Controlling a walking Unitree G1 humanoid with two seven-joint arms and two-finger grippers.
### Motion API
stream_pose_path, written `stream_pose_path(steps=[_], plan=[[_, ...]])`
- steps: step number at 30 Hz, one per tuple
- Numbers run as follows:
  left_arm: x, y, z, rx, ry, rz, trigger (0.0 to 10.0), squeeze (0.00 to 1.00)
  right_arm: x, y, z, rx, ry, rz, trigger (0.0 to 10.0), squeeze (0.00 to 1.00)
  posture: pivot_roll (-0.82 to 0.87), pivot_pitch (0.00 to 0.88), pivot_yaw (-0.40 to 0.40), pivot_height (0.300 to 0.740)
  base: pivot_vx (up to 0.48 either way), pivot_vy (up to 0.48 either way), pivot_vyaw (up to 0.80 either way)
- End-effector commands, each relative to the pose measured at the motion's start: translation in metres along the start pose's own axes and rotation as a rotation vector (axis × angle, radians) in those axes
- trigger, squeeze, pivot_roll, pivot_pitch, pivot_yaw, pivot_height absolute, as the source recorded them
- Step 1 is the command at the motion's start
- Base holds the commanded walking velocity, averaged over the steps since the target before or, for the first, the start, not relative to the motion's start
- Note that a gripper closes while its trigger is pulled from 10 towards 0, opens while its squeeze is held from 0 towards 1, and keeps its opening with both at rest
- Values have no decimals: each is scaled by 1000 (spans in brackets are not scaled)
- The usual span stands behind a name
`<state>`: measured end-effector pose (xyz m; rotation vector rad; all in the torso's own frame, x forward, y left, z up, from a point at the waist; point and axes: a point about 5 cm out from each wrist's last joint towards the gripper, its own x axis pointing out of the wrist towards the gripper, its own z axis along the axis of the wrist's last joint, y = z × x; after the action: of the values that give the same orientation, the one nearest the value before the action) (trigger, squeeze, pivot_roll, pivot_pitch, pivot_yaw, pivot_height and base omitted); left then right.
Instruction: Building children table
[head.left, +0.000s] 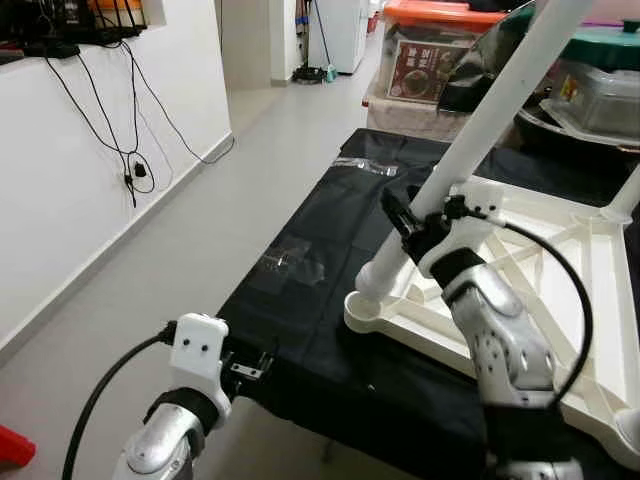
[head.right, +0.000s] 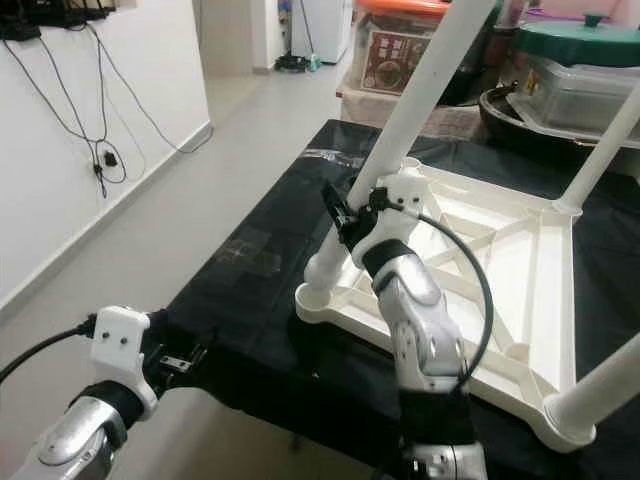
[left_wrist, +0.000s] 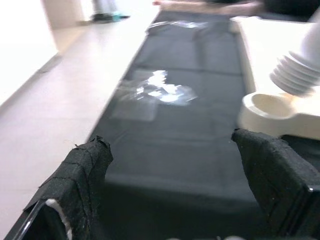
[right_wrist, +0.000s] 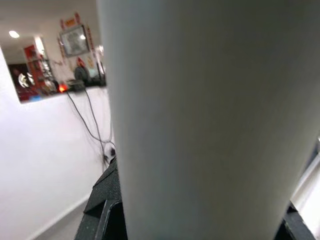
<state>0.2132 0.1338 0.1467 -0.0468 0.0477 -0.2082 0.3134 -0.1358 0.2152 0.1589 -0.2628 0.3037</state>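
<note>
- My right gripper (head.right: 345, 222) was clamped on the white leg (head.left: 490, 115), low on the shaft, fingers either side of it.
- Leg leaned toward 1 o'clock, its threaded foot in the air above the tabletop, out of the corner socket (left_wrist: 272, 107).
- Tabletop lay upside down on the black cloth (head.left: 320, 270), ribs up, at 3 o'clock from the cloth's middle.
- Two more legs stood in the tabletop's far and near right corners.
- My left gripper (left_wrist: 175, 175) hung at the cloth's near edge, 7 o'clock from the socket, fingers (left_wrist: 82, 172) wide apart, holding nothing.
- Clear plastic wrap (left_wrist: 157, 92) lay on the cloth at 9 o'clock from the socket.
- Bins (head.left: 435, 50) stood at 12 o'clock beyond the cloth.
- Cables (head.left: 125, 130) hung down the white wall at 10 o'clock.
</note>
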Motion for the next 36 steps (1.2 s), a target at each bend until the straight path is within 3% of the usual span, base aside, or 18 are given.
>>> stream_pose_path(steps=[1, 11, 18, 36], plan=[[-1, -1, -4, 11, 4, 27, 10000, 0, -1, 6, -1, -30, -19, -1, 10000, 0, 100, 0, -61, 740, 0, 0, 0], [2, -10, -11, 34, -3, 62, 10000, 0, 3, 23, -11, -22, -25, -6, 10000, 0, 100, 0, -70, 740, 199, 0, 0], [2, -12, -12, 36, -9, 60, 10000, 0, 6, 25, -10, -21, -41, -6, 10000, 0, 98, 0, -69, 740, 309, 0, 0], [0, -12, -13, 40, -14, 77, 10000, 0, 24, 16, 7, -14, -101, 5, 10000, 0, 103, 0, -72, 740, 70, 0, 0]])
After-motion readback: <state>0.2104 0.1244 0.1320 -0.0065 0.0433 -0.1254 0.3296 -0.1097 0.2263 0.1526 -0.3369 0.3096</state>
